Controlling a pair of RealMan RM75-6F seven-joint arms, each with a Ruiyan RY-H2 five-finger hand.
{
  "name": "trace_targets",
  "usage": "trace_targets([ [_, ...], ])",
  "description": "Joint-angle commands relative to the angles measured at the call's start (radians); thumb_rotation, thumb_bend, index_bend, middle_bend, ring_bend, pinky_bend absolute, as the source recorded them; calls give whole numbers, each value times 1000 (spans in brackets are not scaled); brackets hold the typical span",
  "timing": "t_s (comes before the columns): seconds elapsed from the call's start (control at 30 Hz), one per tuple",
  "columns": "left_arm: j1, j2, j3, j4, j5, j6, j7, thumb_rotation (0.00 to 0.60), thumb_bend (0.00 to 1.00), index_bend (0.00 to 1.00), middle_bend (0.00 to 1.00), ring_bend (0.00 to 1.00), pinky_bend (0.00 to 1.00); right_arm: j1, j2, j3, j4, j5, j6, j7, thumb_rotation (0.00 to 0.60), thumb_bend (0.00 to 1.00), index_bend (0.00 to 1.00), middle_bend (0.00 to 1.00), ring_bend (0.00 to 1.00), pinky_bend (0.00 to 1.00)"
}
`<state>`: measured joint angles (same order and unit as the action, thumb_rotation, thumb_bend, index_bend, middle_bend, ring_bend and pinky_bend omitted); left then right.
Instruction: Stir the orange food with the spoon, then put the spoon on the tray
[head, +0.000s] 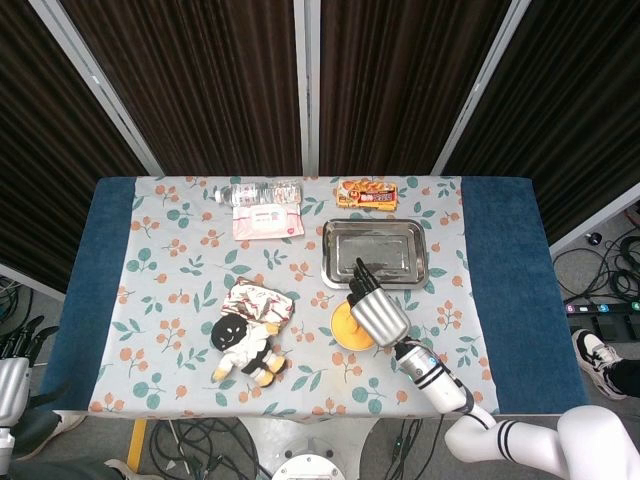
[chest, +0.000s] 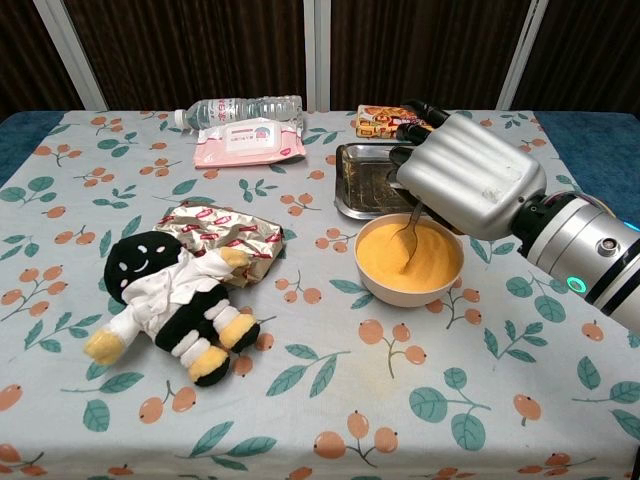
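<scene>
Fingers (chest: 425, 112) of right hand (chest: 468, 176) curled around spoon (chest: 408, 236), handle hidden under the palm; spoon tip dips into orange food (chest: 408, 256) in the bowl (chest: 385, 288). Tray (chest: 365, 178) sits just behind the bowl, partly covered by the hand. Left hand (head: 12, 372) at the bench's (head: 180, 300) edge, well away from the bowl; finger state unclear.

Table (chest: 330, 400) under a floral cloth — items resting directly on it.
Far edge: water bottle (chest: 236, 108) lying flat, pink wipes pack (chest: 249, 142) just in front, snack box (chest: 398, 121) to the right. Metal tray (chest: 366, 180) near the box; bowl (chest: 409, 290) of orange food just before it. Left — foil bag (chest: 225, 233), plush doll (chest: 172, 297) overlapping it.
</scene>
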<state>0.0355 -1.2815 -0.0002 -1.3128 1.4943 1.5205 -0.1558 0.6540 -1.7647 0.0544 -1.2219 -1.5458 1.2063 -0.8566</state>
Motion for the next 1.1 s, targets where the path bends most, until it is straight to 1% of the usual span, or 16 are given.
trace_targets([
  [0.03,-1,4,0,-7,2,1,7,600,0,248,171,147,143,-11,14,7,-8,-12,25,38,600,402,683,314,168,0],
  [0.27,-5,13,-2,-29,4,1,28,600,0,248,171,147,143,-19,51,1,-37,-39,36,51,600,402,683,314,168,0],
  [0.4,-6,15,-1,-34,5,0,32,600,0,248,171,147,143,4,71,-14,-38,-72,0,22,600,402,683,314,168,0],
  [0.53,-7,14,-2,-33,5,-1,30,600,0,248,171,147,143,54,90,-31,-34,-127,-64,-60,600,402,683,305,169,0],
  [0.67,-7,12,0,-28,2,-5,25,600,0,248,171,147,143,87,93,-34,-28,-161,-108,-165,600,402,682,295,166,0],
  [0.87,1,9,0,-16,-4,1,10,600,0,248,171,147,142,116,134,-38,-46,-180,-185,-334,600,402,677,283,146,0],
  [1.1,3,4,2,-6,-2,3,1,600,0,248,171,147,143,101,195,-17,-130,-194,-143,-382,600,402,676,282,144,0],
])
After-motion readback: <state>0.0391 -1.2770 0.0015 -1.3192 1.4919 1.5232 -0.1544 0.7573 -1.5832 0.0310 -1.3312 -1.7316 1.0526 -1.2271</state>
